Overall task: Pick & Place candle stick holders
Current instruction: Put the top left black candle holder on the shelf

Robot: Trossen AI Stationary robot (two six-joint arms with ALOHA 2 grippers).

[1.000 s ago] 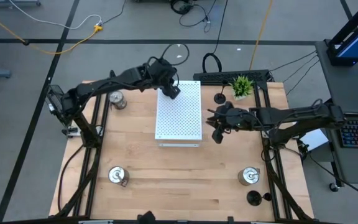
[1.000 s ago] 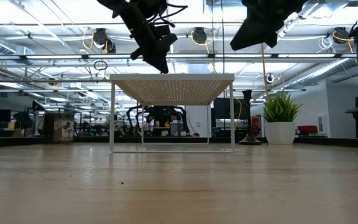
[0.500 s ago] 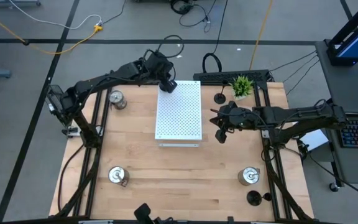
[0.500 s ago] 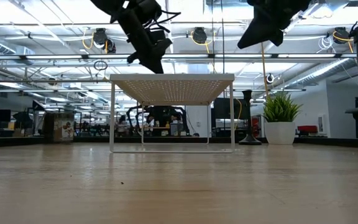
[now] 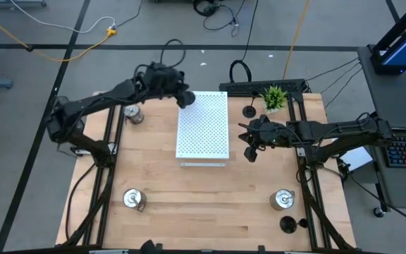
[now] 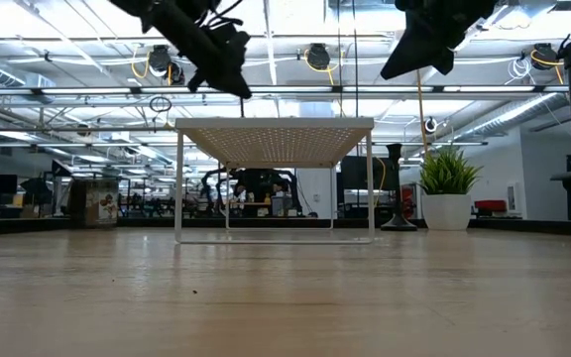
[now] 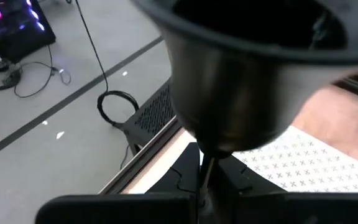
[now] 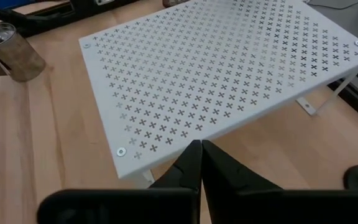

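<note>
My left gripper [image 5: 182, 99] hangs above the far left corner of the white perforated board [image 5: 203, 127], shut on a black candle stick holder [image 7: 241, 68]. My right gripper [image 5: 249, 152] is shut and empty, in the air just right of the board; it also shows in its wrist view [image 8: 201, 157]. Three silver holders stand on the table: far left [image 5: 132, 113], near left [image 5: 132, 199] and near right [image 5: 282, 200]. One black holder [image 5: 249, 111] stands on its round base beside the plant, another [image 5: 287, 225] at the near right corner. My left gripper pinches the black holder's thin stem [image 7: 207, 169] between its two fingers. The holder's wide round end [image 7: 247, 74] stands out beyond the fingertips, close to the wrist camera. The holder is lifted clear of the board and the table.
A small green potted plant [image 5: 274, 97] stands at the far right, with a black cable tray behind it. The white board stands on thin legs [image 6: 178, 183] in the table's middle, with room beneath it. Bare wood lies along the near half of the table.
My left gripper has carried the black holder up and toward the table's left edge, from over the board's far left corner to just past that corner. My right gripper has shifted slightly and has closed.
</note>
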